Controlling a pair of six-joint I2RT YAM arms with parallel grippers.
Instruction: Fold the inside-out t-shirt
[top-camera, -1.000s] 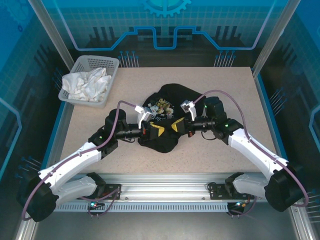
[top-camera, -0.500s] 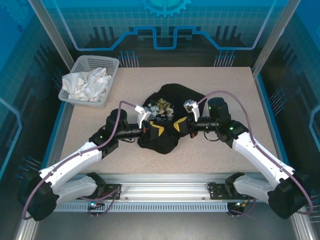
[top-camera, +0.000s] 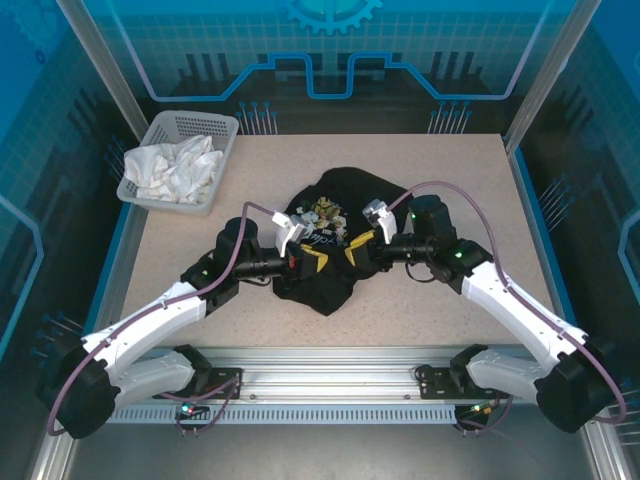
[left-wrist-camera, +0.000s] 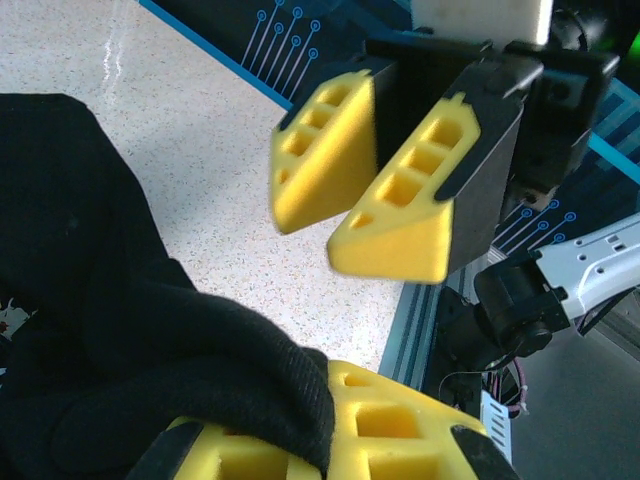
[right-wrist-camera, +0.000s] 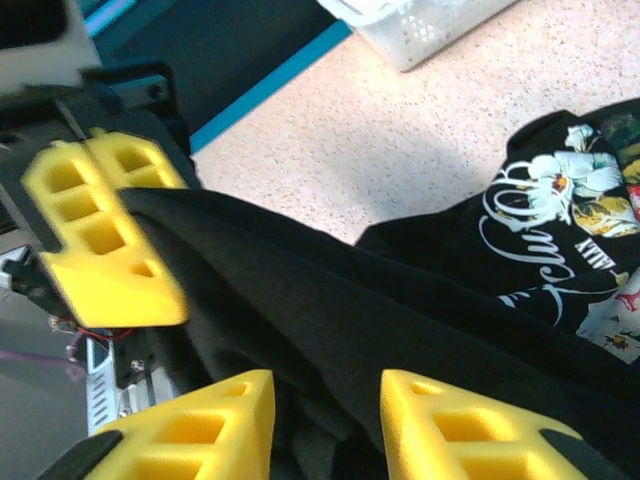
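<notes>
Speckled beige tabletop (top-camera: 450, 180) carries a crumpled black short-sleeved fabric t-shirt (top-camera: 340, 190), bunched beneath both pincers. Left pincer (top-camera: 314, 262) pinches a fold; right pincer (top-camera: 356, 250), facing it, is spread (nothing held). Likely the spreading-out step; next, the right needs cloth beside that grip.

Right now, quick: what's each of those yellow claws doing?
Left gripper: closed on the black t-shirt.
Right gripper: open, gripping nothing.
</notes>
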